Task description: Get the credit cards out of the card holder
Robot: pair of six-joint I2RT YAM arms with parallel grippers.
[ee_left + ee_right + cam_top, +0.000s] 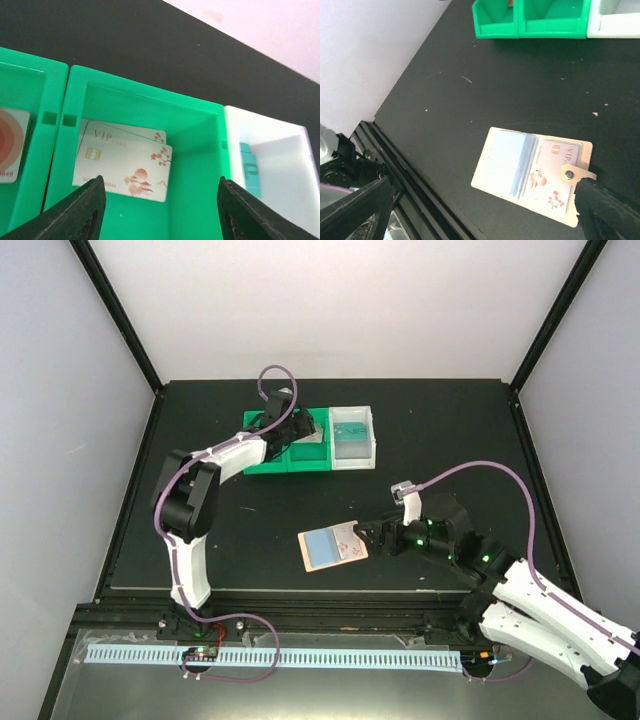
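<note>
Tan leather, folded out flat: that's the card holder [492, 175], lying open on the black table [520, 85] towards the near edge, well apart from the bins at the back. Its inner left side is a blue-grey panel [507, 161], and there's one credit card in its right pocket [551, 172], white with a gold chip and red blossom artwork. The little snap tab [571, 173] sticks out from the right edge.

The right gripper [482, 184] hangs high over the holder with its jaws spread as wide as they go, gripping nothing. One dark finger [605, 207] sits well above the snap tab, not touching it.

Over to the far side! The left gripper [161, 182] hovers above the middle compartment of the green bin [150, 92], jaws parted and nothing between them. Down on the compartment floor lie two white VIP cards [125, 167], stacked slightly askew, with the same red blossoms and sun. The next green compartment holds a card with orange rings [10, 145], and the white bin [280, 137] alongside holds a teal card [249, 170], leaning against its wall.
</note>
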